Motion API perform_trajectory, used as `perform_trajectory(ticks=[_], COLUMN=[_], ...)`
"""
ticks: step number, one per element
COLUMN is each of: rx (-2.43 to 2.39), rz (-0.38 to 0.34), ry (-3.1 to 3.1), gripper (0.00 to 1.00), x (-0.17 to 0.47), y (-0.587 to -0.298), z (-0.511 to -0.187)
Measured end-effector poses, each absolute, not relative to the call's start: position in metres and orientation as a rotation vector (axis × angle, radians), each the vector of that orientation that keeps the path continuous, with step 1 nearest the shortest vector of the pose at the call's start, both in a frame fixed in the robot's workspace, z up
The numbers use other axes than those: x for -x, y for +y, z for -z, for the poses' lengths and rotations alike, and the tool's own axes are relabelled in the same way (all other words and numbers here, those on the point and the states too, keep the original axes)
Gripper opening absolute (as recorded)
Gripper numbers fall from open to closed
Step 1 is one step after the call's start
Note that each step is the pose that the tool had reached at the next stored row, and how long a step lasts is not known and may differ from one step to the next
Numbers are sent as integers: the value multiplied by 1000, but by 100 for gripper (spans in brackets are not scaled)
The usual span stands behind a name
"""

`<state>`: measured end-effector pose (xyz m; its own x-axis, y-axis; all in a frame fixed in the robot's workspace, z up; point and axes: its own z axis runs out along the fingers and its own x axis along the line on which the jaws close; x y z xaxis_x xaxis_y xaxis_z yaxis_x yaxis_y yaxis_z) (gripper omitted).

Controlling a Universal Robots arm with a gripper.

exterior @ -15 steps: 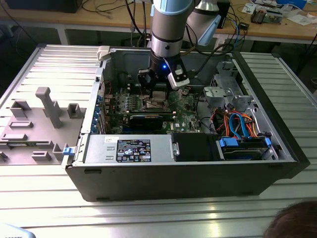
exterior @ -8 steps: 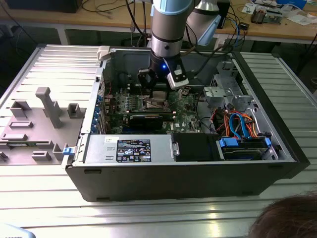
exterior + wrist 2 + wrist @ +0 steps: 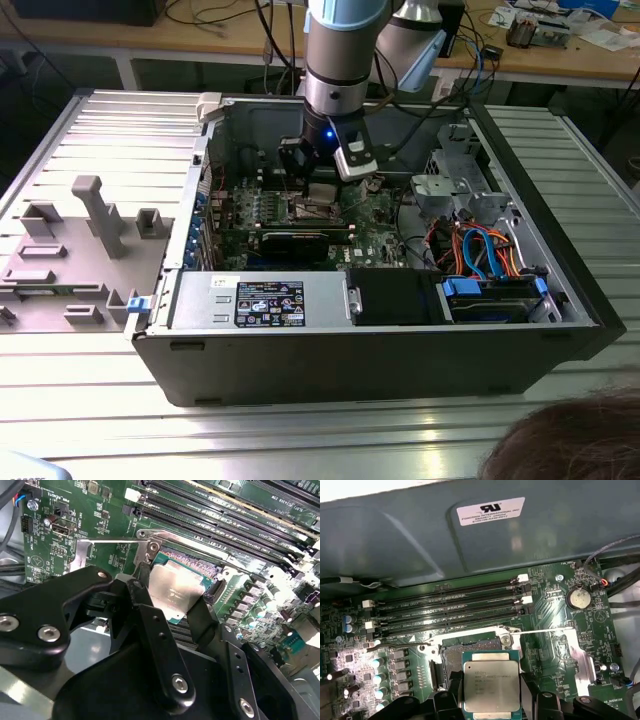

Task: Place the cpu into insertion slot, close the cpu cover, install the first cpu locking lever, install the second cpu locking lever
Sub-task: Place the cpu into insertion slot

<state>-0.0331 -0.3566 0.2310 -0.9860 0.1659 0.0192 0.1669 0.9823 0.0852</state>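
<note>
Silvery-grey and flat, the square cpu (image 3: 491,687) is pinched between the two black fingers (image 3: 529,700), one on each opposite edge. Just beyond the fingers lies the insertion slot (image 3: 470,652), a dark square recess rimmed in silver metal on the green circuit board (image 3: 545,610).
</note>
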Motion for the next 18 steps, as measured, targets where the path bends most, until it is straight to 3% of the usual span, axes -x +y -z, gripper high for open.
perform_trajectory(ticks=[18], rx=[438], rz=[137], ry=[-3101], gripper=[55], x=[33], y=[-357], z=[-231])
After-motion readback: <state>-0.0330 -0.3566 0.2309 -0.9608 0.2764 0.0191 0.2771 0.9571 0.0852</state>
